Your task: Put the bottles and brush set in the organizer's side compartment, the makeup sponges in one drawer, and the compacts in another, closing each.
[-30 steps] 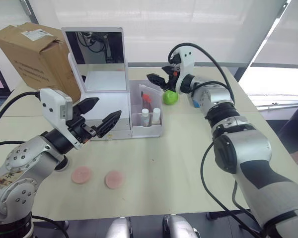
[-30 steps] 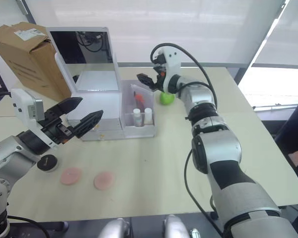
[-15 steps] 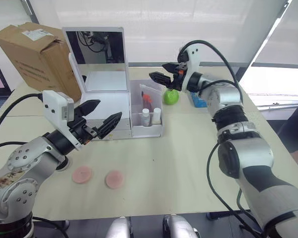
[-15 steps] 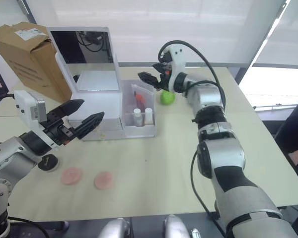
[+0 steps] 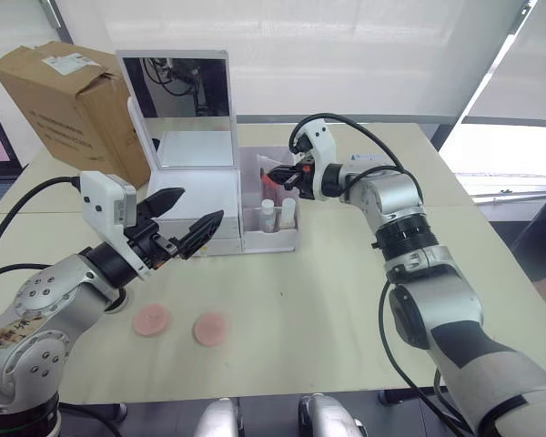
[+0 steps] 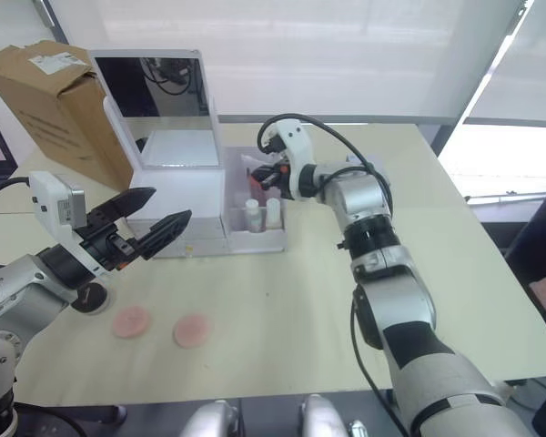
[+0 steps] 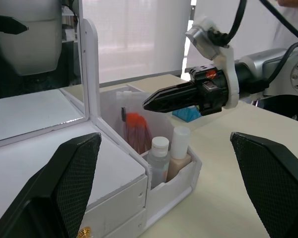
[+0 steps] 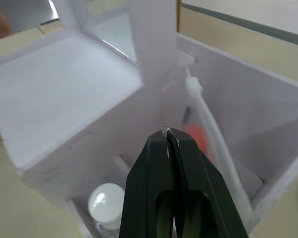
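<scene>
The white organizer (image 5: 196,187) stands with its mirror lid up and its drawers (image 7: 114,208) closed. Its side compartment (image 5: 291,238) holds two small bottles (image 7: 160,158) and the red brush set (image 7: 136,131). My right gripper (image 5: 269,172) is shut with nothing in it. It hovers just over that compartment, its fingertips near the brush set (image 8: 196,136). My left gripper (image 5: 201,204) hangs open in front of the drawers, holding nothing. Two pink makeup sponges (image 5: 150,320) (image 5: 211,328) lie on the table near me. A dark round compact (image 6: 89,297) peeks out from under my left forearm.
A cardboard box (image 5: 64,91) sits at the back left, beside the organizer. A teal item (image 7: 188,113) lies on the table beyond the side compartment. Open tabletop (image 5: 328,300) stretches to the right of the sponges.
My right gripper has swung in from beyond the organizer to above the side compartment and has gone from open to shut. The green ball behind it is now hidden. My left gripper has barely moved.
</scene>
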